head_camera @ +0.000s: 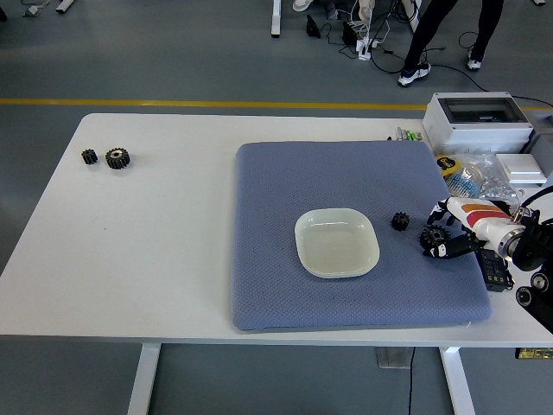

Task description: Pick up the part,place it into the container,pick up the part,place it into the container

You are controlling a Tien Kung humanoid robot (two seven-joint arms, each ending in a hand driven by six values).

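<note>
White table (pixel 155 259), near edge bare of task items. Blue-grey padded mat (pixel 294 186) on its right half.

Item 1: pale shallow square dish (pixel 337 243), mid-mat, nothing in it; taken to be the container.

Item 2: right robot hand (pixel 449 229), white and black, entering from the right edge at the mat's right margin. Fingers (pixel 444 207) curved around the larger black gear (pixel 434 237), thumb side below it, touching or very nearly so. Whether the grip is fully clamped cannot be told from where I stand; gear appears to sit on the mat, not lifted.

Item 3: smaller black gear (pixel 399 220), loose on the mat between dish and hand, just beside the larger one.

Item 4: two further black gears (pixel 107 157), far left of the table, well apart from everything else.

Item 5: grey box (pixel 478 119) and bagged clutter (pixel 484 173), far right corner. Left hand absent from view. A person's legs (pixel 449 35) on the floor beyond.

Risk note: toothed rim is small and low; a shallow pinch may let it slip or roll on lifting. Fingers sweeping inward could knock the smaller gear aside.
</note>
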